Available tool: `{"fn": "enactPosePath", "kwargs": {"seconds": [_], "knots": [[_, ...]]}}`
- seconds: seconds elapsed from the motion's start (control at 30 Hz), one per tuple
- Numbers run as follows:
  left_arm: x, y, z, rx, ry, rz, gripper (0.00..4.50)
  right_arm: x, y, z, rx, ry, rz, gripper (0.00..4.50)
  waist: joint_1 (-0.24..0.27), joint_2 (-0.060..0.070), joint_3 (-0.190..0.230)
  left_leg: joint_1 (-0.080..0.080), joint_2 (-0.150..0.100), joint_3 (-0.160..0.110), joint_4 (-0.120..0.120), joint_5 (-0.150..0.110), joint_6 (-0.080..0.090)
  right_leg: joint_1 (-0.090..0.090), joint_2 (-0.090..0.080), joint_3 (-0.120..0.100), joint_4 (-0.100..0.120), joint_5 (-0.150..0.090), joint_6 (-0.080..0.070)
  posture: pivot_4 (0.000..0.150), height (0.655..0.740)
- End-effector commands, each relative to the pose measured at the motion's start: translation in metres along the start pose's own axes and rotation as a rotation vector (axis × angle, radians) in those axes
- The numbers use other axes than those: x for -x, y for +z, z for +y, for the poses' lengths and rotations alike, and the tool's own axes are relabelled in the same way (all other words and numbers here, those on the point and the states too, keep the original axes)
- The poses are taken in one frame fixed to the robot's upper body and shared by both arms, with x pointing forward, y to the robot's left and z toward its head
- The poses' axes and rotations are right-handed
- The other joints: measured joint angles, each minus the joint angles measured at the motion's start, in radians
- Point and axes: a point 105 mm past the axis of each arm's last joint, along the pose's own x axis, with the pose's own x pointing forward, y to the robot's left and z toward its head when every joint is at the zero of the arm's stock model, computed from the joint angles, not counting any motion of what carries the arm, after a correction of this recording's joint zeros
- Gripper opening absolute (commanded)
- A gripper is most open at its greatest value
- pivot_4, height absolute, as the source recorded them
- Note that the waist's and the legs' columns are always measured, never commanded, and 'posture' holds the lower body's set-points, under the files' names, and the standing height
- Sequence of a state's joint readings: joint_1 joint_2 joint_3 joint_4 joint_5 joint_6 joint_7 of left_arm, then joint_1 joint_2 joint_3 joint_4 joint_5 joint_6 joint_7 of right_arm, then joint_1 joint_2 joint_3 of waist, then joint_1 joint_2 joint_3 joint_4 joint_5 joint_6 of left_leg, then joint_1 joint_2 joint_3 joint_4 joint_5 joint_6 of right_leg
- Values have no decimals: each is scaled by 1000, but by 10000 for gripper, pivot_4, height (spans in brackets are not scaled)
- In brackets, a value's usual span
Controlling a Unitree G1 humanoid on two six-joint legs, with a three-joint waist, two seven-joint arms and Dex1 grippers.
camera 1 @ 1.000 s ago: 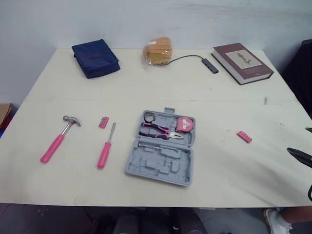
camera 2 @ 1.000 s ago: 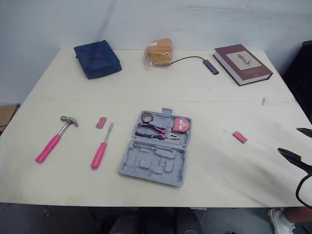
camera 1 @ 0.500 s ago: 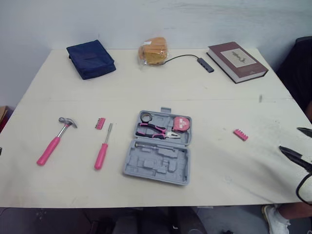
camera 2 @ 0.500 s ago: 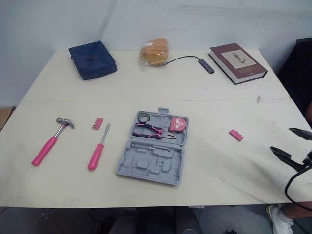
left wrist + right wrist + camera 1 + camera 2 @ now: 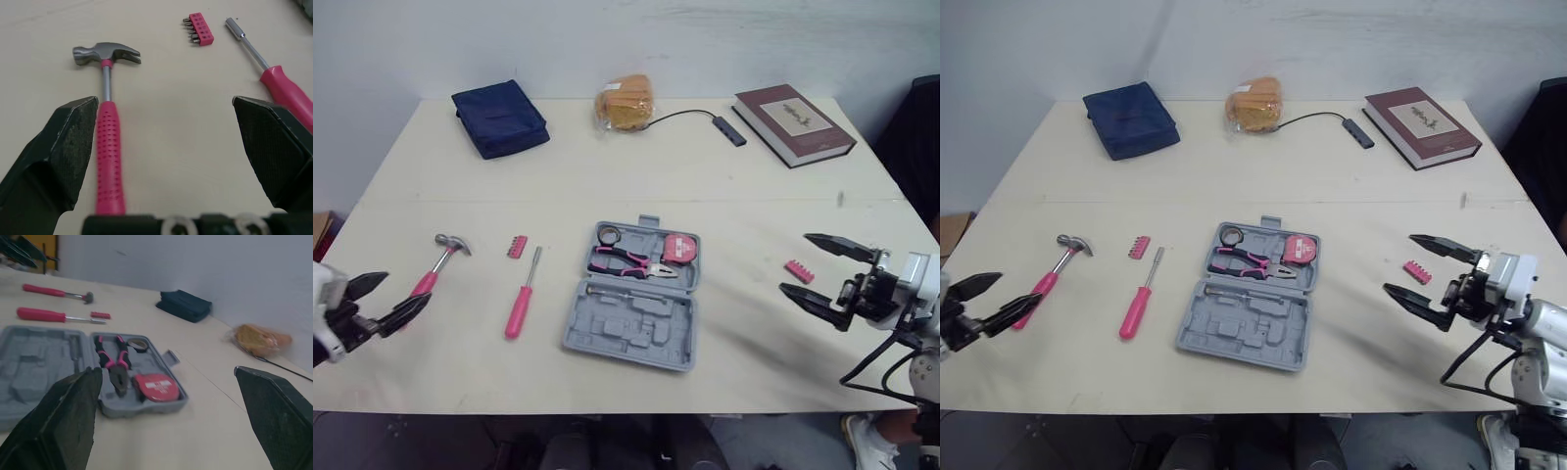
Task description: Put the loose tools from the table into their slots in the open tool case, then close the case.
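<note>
- Both grippers have come in over the surface (image 5: pixel 705 186) since a second ago: the left gripper (image 5: pixel 408 287) now shows at the near left, and the right gripper (image 5: pixel 793 261) has moved in from the right edge.
- Along the far edge, well apart from the tools, lie a blue pouch (image 5: pixel 499 117), a bag of bread (image 5: pixel 626 103), a cable hub (image 5: pixel 731 130) and a book (image 5: pixel 793 123). Nothing stands between either gripper and the tools.
- At the middle, the tool case (image 5: pixel 626 331) lies open, with pliers (image 5: pixel 631 262) and a tape measure (image 5: pixel 677 248) in its far half. The near half's slots are bare but for a thin metal rod along the hinge side.
- Left of the case lie the screwdriver (image 5: pixel 522 304), a pink bit holder (image 5: pixel 517 246) just beyond its tip, and the hammer (image 5: pixel 438 264) furthest left.
- A second bit holder (image 5: pixel 800 271) lies to the right of the case.
- The left gripper is spread wide and holds nothing. The hammer's handle runs just beside one finger; contact cannot be told.
- The right gripper is also spread wide and empty, near the second bit holder.
</note>
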State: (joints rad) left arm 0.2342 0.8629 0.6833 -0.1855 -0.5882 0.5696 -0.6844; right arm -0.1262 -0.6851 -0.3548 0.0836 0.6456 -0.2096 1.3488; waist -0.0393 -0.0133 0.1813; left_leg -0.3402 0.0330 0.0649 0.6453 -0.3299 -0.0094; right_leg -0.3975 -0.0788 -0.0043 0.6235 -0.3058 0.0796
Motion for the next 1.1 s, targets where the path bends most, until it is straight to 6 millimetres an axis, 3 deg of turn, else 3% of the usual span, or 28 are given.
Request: {"fn": "enactPosePath", "kwargs": {"seconds": [0.03,0.2,0.43,0.6,0.7,0.8,0.9,1.1], "knots": [[-5,7,12,35,157,23,44376,-15,16,12,21,53,-78,45000,5,0,0,0,0,0,0,0,0,0,0,0,0,0,0,1500,7400],[-14,-4,25,51,218,115,44376,-34,25,30,12,123,-144,45000,7,0,0,0,0,0,0,0,0,0,0,0,0,0,0,1500,7400],[-41,-10,35,19,124,190,44376,-52,32,45,2,194,-194,45000,12,0,0,-1,0,-2,0,0,-1,0,0,-2,-1,0,0,1500,7400],[-54,-17,38,41,63,234,44376,-57,30,51,-4,228,-195,45000,11,-1,-1,-11,0,-3,1,1,0,-10,-1,-3,-1,0,0,1500,7400],[-60,-26,52,25,101,294,44376,-57,26,53,2,232,-177,45000,11,-1,-1,-17,0,-2,2,1,-1,-17,-1,-7,2,0,0,1500,7400],[-62,-40,42,86,23,352,44376,-56,26,53,-2,219,-169,45000,10,-1,-1,-16,0,-2,2,2,-1,-17,-1,-10,2,0,0,1500,7400],[-59,-53,38,96,1,393,36083,-56,27,54,3,221,-161,45000,9,-1,-1,-15,-1,0,3,2,0,-15,-1,-9,4,0,0,1500,7400],[-51,-65,41,83,7,421,12321,-55,26,53,6,216,-149,45000,9,1,-2,-12,-1,0,3,2,1,-13,-2,-8,5,0,1,1500,7400]]}}
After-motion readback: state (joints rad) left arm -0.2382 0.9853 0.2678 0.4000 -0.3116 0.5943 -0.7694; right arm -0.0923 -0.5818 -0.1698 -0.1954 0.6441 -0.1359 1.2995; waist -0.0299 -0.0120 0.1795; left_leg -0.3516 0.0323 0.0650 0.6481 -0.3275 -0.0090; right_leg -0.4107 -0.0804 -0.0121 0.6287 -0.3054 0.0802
